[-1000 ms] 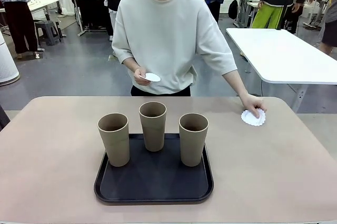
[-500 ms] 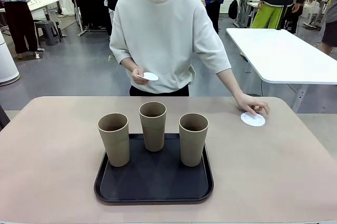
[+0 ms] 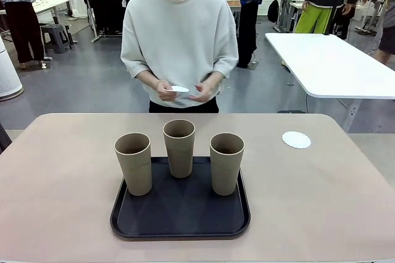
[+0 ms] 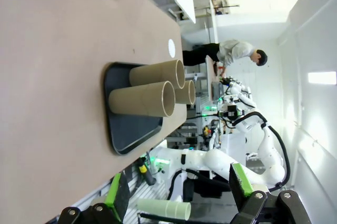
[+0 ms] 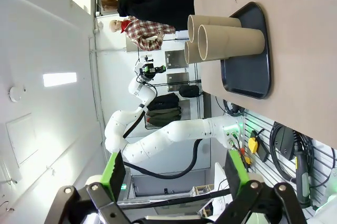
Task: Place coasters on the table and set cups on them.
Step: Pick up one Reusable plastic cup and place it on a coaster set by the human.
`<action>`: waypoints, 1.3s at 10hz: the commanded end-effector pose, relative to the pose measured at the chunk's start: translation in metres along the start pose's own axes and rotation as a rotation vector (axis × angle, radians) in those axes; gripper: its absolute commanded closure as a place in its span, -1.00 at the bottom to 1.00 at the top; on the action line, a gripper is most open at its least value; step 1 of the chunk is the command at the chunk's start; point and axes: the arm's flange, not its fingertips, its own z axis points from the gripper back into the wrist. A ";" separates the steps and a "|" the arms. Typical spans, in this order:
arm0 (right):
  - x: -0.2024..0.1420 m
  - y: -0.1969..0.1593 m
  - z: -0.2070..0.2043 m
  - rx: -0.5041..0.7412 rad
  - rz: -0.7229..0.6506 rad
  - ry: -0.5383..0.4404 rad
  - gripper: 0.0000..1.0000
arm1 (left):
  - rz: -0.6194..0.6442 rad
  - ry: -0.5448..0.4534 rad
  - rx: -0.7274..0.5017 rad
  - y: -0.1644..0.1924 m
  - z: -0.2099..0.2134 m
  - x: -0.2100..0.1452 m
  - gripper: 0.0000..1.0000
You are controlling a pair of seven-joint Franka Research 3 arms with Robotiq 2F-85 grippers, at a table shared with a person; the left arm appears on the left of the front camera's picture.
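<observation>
Three tan cups stand upright on a black tray: left cup, middle cup, right cup. One white coaster lies flat on the beige table at the far right. The person at the far side holds more coasters in both hands at waist height. In the left wrist view my left gripper stands open, far from the cups. My right gripper is open too in its wrist view, well away from the cups.
A glossy white table stands behind at the right. Other people are in the background. The beige table has bare room left and right of the tray.
The person's hand let go of the coaster at the far right, leaving it flat on the table, and drew back to join the other hand at the waist.
</observation>
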 end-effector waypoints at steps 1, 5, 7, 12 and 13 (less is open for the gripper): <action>0.000 0.000 0.000 0.000 0.000 0.000 -1.00 | -0.003 -0.002 -0.013 0.000 0.000 -0.001 -1.00; 0.031 0.108 -0.079 -0.689 0.337 0.062 -1.00 | -0.003 -0.002 -0.013 0.000 0.000 -0.001 -1.00; 0.066 0.137 -0.135 -0.832 0.437 0.058 -1.00 | -0.003 -0.002 -0.013 0.000 0.000 -0.001 -1.00; 0.089 0.095 -0.246 -1.038 0.684 0.553 -1.00 | -0.003 -0.002 -0.013 0.000 0.000 -0.001 -1.00; 0.086 0.082 -0.246 -1.054 0.693 0.596 -1.00 | -0.003 -0.002 -0.013 0.000 0.000 -0.001 -1.00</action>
